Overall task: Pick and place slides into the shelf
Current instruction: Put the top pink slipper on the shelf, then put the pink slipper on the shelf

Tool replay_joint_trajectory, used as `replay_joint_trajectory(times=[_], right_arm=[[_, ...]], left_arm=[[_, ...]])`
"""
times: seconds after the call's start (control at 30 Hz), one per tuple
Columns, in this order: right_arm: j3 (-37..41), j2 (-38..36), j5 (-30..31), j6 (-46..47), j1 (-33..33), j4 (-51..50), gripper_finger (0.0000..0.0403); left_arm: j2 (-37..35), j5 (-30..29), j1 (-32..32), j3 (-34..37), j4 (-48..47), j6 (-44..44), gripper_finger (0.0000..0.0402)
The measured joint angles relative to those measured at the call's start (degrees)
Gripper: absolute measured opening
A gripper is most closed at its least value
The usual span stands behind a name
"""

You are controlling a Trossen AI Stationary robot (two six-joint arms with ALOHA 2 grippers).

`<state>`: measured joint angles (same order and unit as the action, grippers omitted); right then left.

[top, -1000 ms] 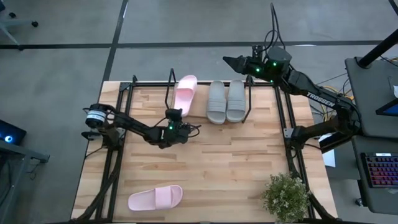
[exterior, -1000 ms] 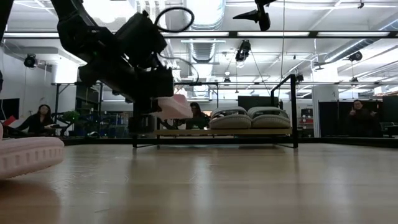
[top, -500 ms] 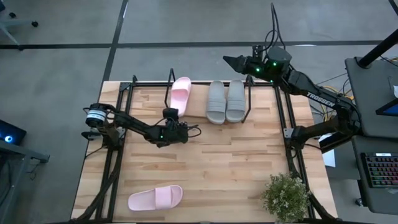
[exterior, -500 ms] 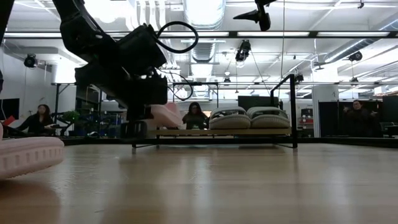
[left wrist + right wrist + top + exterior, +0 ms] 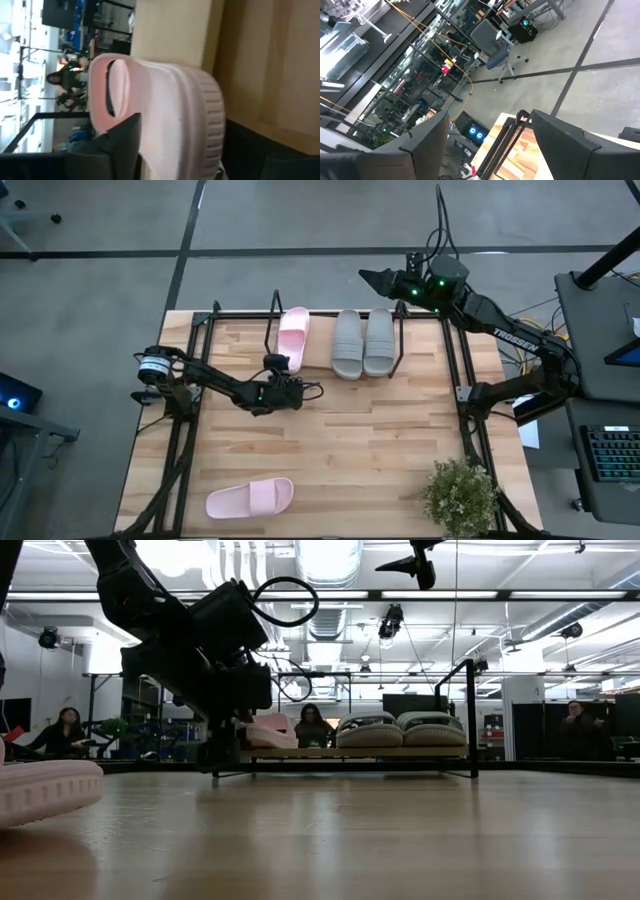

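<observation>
Left hand [image 5: 276, 366] sits at the heel of the pink slide [image 5: 292, 336] on the shelf [image 5: 322, 373], grip unclear. Right hand [image 5: 372, 279] is released beyond the shelf. Foam's light and squishy, so pinch the stray slide [image 5: 250, 498] by its strap.

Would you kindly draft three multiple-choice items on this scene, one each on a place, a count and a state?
1. Where does the loose pink slide lie?
A. On the shelf
B. On the tabletop near the front left corner
C. Beside the potted plant

2. How many slides sit on the shelf?
A. Two
B. Three
C. Four

3. How does the right hand stand?
A. Open and empty, above the shelf's back edge
B. Shut on a grey slide
C. Resting on the tabletop

Answers:
1 B: the high view shows it alone on the bare wood, far from the shelf.
2 B: one pink slide and the grey pair rest there.
3 A: its wrist view shows spread fingers with nothing between them.
</observation>
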<state>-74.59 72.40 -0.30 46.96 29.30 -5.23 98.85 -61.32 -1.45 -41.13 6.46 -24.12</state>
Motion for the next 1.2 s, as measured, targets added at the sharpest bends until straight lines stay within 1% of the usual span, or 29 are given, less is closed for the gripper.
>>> replay_joint_trajectory(times=[0.07, 0.17, 0.27, 0.37, 0.53, 0.67, 0.77, 0.83, 0.93, 1.1, 1.2], right_arm=[[0.0, 0.0, 0.0, 0.0, 0.0, 0.0, 0.0275], [0.0, 0.0, 0.0, 0.0, 0.0, 0.0, 0.0272], [0.0, 0.0, -0.04, 0.0, 0.0, 0.0, 0.0272], [0.0, 0.0, -0.15, 0.0, -0.01, 0.01, 0.0274], [0.0, 0.0, -0.98, -0.03, 0.0, 0.0, 0.0272], [0.0, 0.02, -1.09, -0.35, -0.02, 0.04, 0.027], [0.0, 0.01, -1.09, -0.44, -0.02, 0.04, 0.0272], [0.0, 0.02, -1.11, -0.44, -0.02, 0.04, 0.0274], [0.0, 0.01, -1.11, -0.44, -0.02, 0.06, 0.0274], [0.0, 0.02, -1.19, -0.44, -0.02, 0.13, 0.0272], [0.0, 0.02, -1.41, -0.44, 0.0, 0.28, 0.0276]], left_arm=[[-0.02, 1.42, -0.02, -0.15, 0.0, 0.0, 0.0237], [-0.48, 5.27, -0.02, -0.13, -0.22, 0.03, 0.0254], [-1.47, 12.5, -0.02, -0.14, -3.94, 2.3, 0.0259], [-3.64, 16.98, 0.01, -0.07, -7.14, 6.25, 0.026], [-8.11, 18.31, -0.22, 0.33, -13.11, 7.69, 0.0261], [-11.74, 19.84, -0.2, 0.4, -13.57, 7.34, 0.0261], [-13.47, 20.27, -0.2, 0.42, -13.43, 7.32, 0.0261], [-14.36, 21.67, -0.2, 0.46, -14.23, 7.32, 0.0261], [-16.21, 27.17, -0.18, 0.46, -17.12, 7.49, 0.0261], [-20.61, 39.55, -0.2, 0.51, -22.95, 7.53, 0.0261], [-24.02, 40.91, -0.25, 0.51, -24.55, 10.22, 0.0261]])
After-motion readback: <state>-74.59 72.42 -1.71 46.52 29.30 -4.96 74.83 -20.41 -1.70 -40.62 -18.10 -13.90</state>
